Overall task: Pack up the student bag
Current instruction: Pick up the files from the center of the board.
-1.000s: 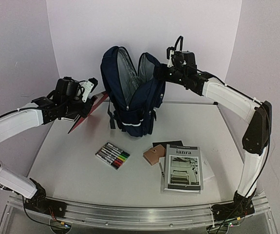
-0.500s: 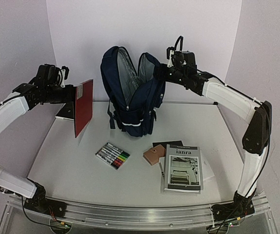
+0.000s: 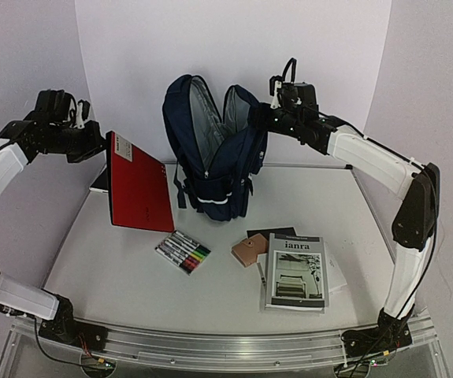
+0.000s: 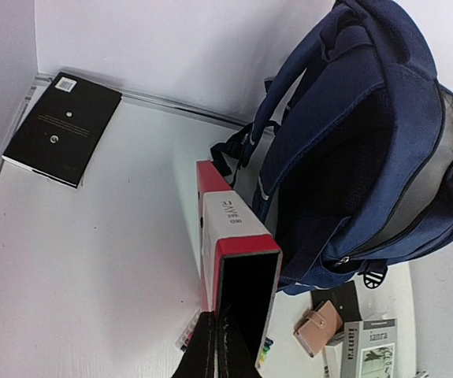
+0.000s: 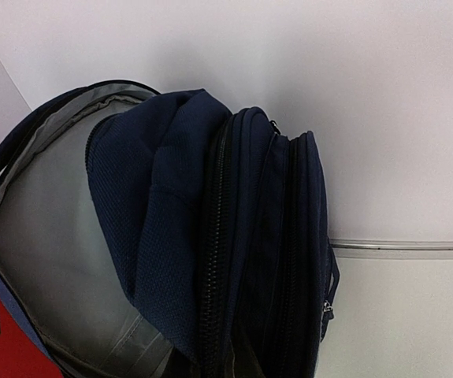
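Biggest thing first: your big navy-blue fabric student bag stands upright at the upper centre of the overhead view, main compartment gaping and grey lining showing. Your right gripper sits at its top right edge with the jaws together. It looks to be pinching the front panel there, I'd guess to hold the mouth open for loading.

Left of the bag, your left gripper is clamped tight on the top corner of a flat red book. It hangs tilted just beside the bag, not touching it, probably getting lined up for that opening.

Lower right lies a grey paper magazine. A thin black book waits at the upper left of the left wrist view. Bottom centre there's a flat pack of coloured markers, then a small tan leather wallet just beside the magazine.
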